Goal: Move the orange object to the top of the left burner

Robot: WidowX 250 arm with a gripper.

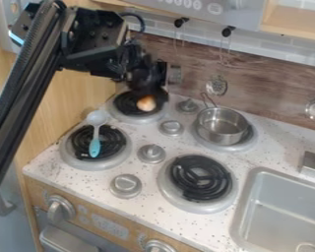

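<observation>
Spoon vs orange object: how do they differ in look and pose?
- Spoon: long, thin, blue and pale grey; orange object: compact, rounded.
- Spoon lies across the near left burner; orange object shows over the far left burner, just below the gripper.
Shared: both seen against black coils.

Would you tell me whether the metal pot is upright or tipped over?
Upright: the metal pot sits on the back right burner, its open top facing up.
</observation>
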